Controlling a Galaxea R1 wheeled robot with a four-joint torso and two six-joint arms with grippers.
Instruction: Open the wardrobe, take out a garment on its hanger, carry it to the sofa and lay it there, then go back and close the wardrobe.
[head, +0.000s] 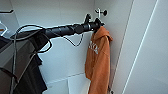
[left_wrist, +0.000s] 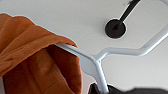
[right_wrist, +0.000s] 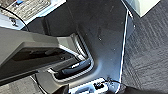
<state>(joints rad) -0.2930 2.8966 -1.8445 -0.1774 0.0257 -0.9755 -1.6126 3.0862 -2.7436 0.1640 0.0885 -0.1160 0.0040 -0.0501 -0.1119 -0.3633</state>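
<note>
Reaching into the wardrobe (head: 62, 15), my left claw (head: 98, 23) meets the hanger (left_wrist: 97, 67) atop the garment (head: 98, 60) and grips it.

The left tool (head: 96, 23) reaches the orange garment (head: 98, 60) hanging inside the wardrobe (head: 140, 50).

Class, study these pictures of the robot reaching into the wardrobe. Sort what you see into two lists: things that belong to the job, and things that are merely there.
Belonging to the job:
- wardrobe, open
- orange hoodie, hanging inside
- white hanger carrying it
- left gripper, up at the hanger

Merely there:
- black garment hanging inside
- wall hook
- grey carpet
</note>
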